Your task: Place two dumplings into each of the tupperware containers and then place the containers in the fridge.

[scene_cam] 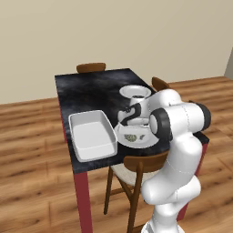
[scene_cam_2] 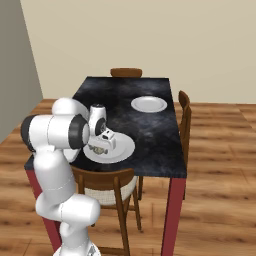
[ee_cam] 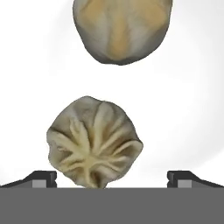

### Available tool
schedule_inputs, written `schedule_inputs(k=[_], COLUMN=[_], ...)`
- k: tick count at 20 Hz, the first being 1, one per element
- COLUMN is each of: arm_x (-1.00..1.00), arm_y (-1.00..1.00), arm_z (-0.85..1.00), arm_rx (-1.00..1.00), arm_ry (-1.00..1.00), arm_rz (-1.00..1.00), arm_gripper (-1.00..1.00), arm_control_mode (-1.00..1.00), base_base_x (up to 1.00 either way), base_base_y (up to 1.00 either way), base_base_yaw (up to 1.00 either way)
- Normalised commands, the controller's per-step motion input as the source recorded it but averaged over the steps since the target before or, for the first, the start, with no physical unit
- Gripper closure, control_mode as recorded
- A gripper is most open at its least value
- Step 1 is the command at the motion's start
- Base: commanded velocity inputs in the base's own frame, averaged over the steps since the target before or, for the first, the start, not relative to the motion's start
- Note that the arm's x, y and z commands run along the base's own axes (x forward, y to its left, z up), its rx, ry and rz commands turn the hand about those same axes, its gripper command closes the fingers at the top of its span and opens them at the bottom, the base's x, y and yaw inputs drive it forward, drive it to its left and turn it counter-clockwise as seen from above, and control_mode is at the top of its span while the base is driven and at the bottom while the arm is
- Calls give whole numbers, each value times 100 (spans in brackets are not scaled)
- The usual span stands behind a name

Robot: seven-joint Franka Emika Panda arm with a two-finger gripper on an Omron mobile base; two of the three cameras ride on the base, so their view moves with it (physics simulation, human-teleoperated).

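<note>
Two dumplings lie on a round white plate (scene_cam: 122,136) at the table's near edge. In the hand view a pleated tan dumpling (ee_cam: 94,142) sits between my wide-apart fingertips (ee_cam: 41,178), and neither touches it. The other dumpling (ee_cam: 121,28) lies just beyond it. My gripper (scene_cam: 132,125) hangs open, pointing down just above the plate (scene_cam_2: 122,150) and its dumplings (scene_cam_2: 100,149). A deep white tupperware container (scene_cam: 93,135) stands empty on the table, left of the plate. At the left edge rises a tall grey panel (scene_cam_2: 15,65); I cannot tell whether it is the fridge.
A second round white plate (scene_cam: 135,92) (scene_cam_2: 149,104) sits farther back on the dark table (scene_cam: 91,88). Wooden chairs stand at the near side (scene_cam: 136,168), the far end (scene_cam: 91,67) and the right side (scene_cam_2: 184,107). Wood floor surrounds the table.
</note>
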Motion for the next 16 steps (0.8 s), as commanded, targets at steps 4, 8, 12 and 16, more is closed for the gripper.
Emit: schedule_inputs(k=[4,8,12,16], arm_x=[27,21,0,0], arm_y=[7,2,0,0], arm_z=[-13,-13,-29,-34], arm_rx=[0,0,0,0], arm_ry=[0,2,6,7], arm_rz=[0,0,0,0], arm_gripper=[-100,-100,-100,100], arm_control_mode=[-100,-100,-100,-100], base_base_x=[0,0,0,0], base_base_y=[0,0,0,0], base_base_yaw=[0,0,0,0])
